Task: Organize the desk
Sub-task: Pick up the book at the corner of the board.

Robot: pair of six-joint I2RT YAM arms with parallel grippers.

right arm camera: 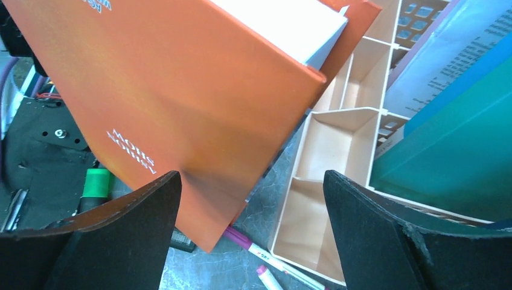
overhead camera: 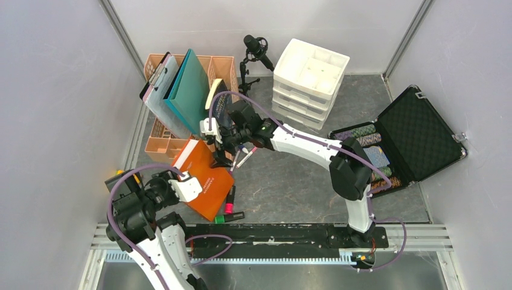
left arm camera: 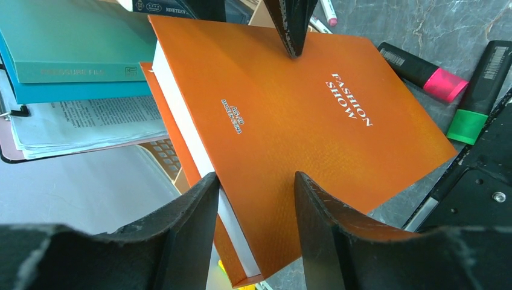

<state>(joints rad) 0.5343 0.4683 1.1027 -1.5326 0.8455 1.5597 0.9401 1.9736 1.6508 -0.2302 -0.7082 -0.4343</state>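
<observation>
Filing unfinished: left claw pinches the orange book; right claw gapes empty at its far edge. We judge the markers on the desk beneath the claws unsorted.

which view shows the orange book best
Left wrist: the book fills the frame, with cover and title readable. The top view shows it small and partly covered; the right wrist shows only part of the cover, title hard to read.

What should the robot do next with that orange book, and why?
Probably close the right tool on the far edge of the orange book: the left tool holds it tilted, and that edge lies between the right one's open jaws.
</observation>
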